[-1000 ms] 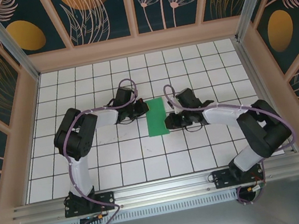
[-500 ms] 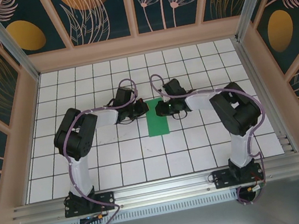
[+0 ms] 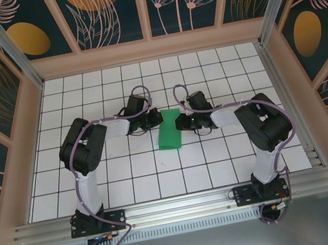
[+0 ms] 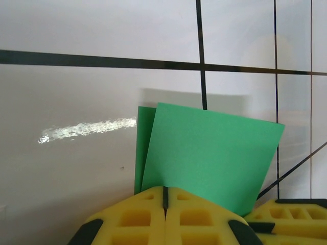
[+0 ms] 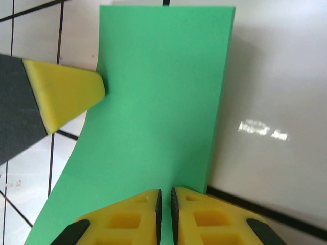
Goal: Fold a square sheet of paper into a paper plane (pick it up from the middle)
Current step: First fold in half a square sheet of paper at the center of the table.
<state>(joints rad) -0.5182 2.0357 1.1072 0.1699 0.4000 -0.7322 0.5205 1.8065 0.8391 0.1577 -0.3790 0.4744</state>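
The square sheet of paper (image 3: pixel 168 129) is bright green, folded into a narrow strip, and lies tilted at the table's centre. In the left wrist view two layers of the paper (image 4: pixel 209 148) show, slightly offset, running in under my left gripper (image 4: pixel 165 191), whose jaws are pressed together on its edge. My left gripper (image 3: pixel 158 118) sits at the strip's upper left. My right gripper (image 3: pixel 179 123) is at the strip's right edge. From the right wrist, the paper (image 5: pixel 163 102) lies under the nearly touching jaws of my right gripper (image 5: pixel 165 196).
The white gridded tabletop (image 3: pixel 128 173) lies all around the paper. Wooden walls (image 3: pixel 27 140) enclose it on three sides. The left gripper's yellow finger (image 5: pixel 61 97) touches the paper's far edge in the right wrist view. A right finger (image 4: pixel 291 217) shows at the left wrist view's corner.
My right gripper swung from the paper's lower right up to its right edge. The strip's near end has shifted left and now sits tilted. The left arm stayed put.
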